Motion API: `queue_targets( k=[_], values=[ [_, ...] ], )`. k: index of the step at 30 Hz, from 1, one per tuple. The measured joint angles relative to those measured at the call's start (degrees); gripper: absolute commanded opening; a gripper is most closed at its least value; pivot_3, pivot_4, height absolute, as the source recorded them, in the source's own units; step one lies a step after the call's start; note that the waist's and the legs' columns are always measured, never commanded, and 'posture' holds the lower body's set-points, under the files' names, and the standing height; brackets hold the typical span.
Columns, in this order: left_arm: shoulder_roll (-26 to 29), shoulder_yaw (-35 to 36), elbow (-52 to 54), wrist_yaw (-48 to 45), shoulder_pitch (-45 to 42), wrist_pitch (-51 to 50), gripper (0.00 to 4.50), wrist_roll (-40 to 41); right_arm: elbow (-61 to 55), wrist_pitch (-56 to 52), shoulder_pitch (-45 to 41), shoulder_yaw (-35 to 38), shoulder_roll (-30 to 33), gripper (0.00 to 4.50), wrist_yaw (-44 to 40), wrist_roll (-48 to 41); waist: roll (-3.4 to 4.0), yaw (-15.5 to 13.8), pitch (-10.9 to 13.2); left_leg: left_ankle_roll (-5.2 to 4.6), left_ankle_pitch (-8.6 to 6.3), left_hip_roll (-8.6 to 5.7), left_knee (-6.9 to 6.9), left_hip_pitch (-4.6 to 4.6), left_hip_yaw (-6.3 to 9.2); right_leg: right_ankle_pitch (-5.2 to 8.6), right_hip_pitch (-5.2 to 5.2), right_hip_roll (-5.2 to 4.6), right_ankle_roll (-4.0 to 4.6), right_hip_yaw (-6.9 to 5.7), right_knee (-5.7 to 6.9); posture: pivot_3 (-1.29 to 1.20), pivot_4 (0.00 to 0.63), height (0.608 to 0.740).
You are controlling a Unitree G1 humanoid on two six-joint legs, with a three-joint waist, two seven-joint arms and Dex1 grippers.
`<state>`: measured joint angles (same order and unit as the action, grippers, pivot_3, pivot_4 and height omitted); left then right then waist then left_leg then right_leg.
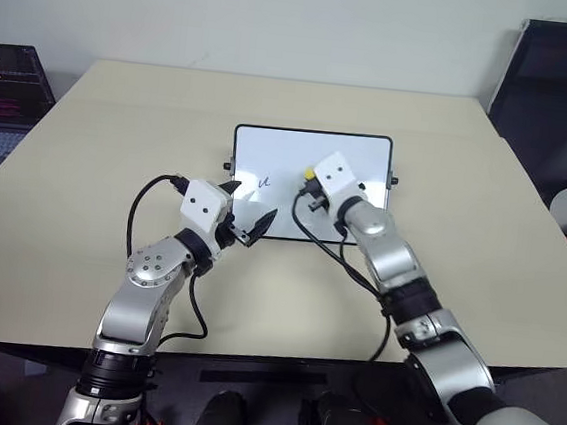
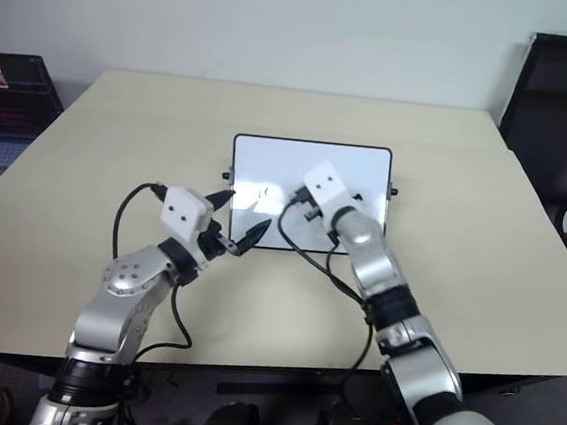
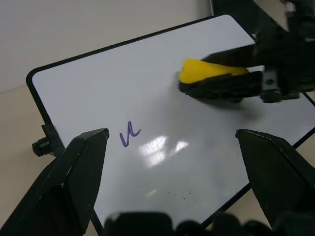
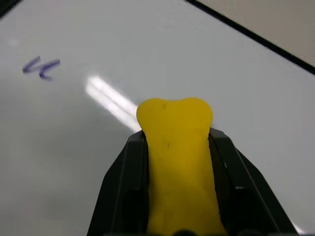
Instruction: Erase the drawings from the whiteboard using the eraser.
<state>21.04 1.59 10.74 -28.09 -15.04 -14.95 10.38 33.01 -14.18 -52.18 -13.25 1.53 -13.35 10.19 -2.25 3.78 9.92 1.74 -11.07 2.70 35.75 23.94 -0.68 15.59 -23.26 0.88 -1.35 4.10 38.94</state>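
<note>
The whiteboard (image 1: 369, 156) stands tilted in the middle of the tan table. One small purple squiggle of the drawings (image 3: 129, 133) shows on its left part. My right gripper (image 4: 177, 137) is shut on the yellow eraser (image 4: 177, 162), whose dark underside sits on or just above the board near its middle, to the right of the squiggle (image 1: 263, 181). My left gripper (image 1: 249, 201) is open with nothing between its fingers, hovering level over the board's near left corner and pointing toward the eraser (image 3: 209, 71).
A laptop (image 1: 3, 95) stands off the table's far left corner, and a black chair (image 1: 561, 99) at the far right. Black cables loop from both wrists over the table in front of the board. Small black knobs (image 1: 394, 181) stick out from the board's sides.
</note>
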Motion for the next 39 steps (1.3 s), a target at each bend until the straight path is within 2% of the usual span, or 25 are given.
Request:
queue_targets(
  k=[6, 14, 19, 23, 33, 39],
  values=[
    [-0.01, 0.19, 0.20, 0.48, 0.39, -0.34, 4.50, 0.00, 3.01, 2.65, -2.03, -0.05, -1.46, 1.20, 0.34, -0.11, 0.01, -0.40, 0.01, 0.18, -0.11, 0.02, -0.12, 0.27, 0.07, 0.03, -0.18, -0.02, 0.01, -0.03, -0.06, 0.00, 0.150, 0.740],
    [-0.09, 0.56, 0.77, 1.60, 1.99, -0.91, 4.50, -0.02, -12.73, 0.40, 12.33, -1.56, 5.94, 1.20, -3.21, 0.97, -0.01, -1.21, 0.00, 0.14, -0.08, -0.01, 0.08, 0.20, 0.13, 0.16, 0.01, -0.13, -0.24, -0.04, -0.08, 0.00, 0.150, 0.740],
    [-0.07, 0.60, 0.95, 1.63, 1.92, -0.91, 4.50, -0.02, -17.70, -2.24, 16.32, -1.40, 10.23, 1.20, -4.24, 1.00, -0.02, -1.12, -0.01, 0.02, -0.01, 0.00, 0.11, -0.09, 0.11, 0.20, 0.17, -0.30, 0.19, 0.02, -0.05, 0.00, 0.150, 0.740],
    [-0.04, 0.58, 0.63, 1.26, 1.09, -0.88, 4.50, -0.01, -15.08, -2.73, 13.64, -1.40, 8.65, 1.20, -3.63, 0.91, -0.02, -0.77, -0.01, -0.04, 0.03, 0.00, 0.11, -0.10, 0.09, 0.14, 0.15, -0.25, 0.20, 0.00, -0.01, 0.00, 0.150, 0.740],
    [-0.06, 0.34, 0.10, 1.02, -0.16, -0.76, 4.50, -0.01, 5.99, 2.82, -4.53, 0.17, -0.59, 1.20, 2.24, 0.39, 0.01, 0.81, 0.02, -0.04, 0.03, 0.00, -0.11, 0.08, 0.05, 0.00, -0.06, -0.05, -0.03, -0.01, -0.03, 0.00, 0.150, 0.740],
    [-0.02, 0.40, 0.28, 1.21, 0.24, -0.85, 4.50, -0.01, 4.19, 4.79, -2.57, 0.19, -0.59, 1.20, 2.11, 0.29, 0.00, 0.69, 0.02, 0.13, -0.08, -0.01, -0.42, 0.21, 0.09, 0.01, -0.18, -0.11, 0.02, 0.00, -0.13, 0.00, 0.150, 0.740]
  ],
)
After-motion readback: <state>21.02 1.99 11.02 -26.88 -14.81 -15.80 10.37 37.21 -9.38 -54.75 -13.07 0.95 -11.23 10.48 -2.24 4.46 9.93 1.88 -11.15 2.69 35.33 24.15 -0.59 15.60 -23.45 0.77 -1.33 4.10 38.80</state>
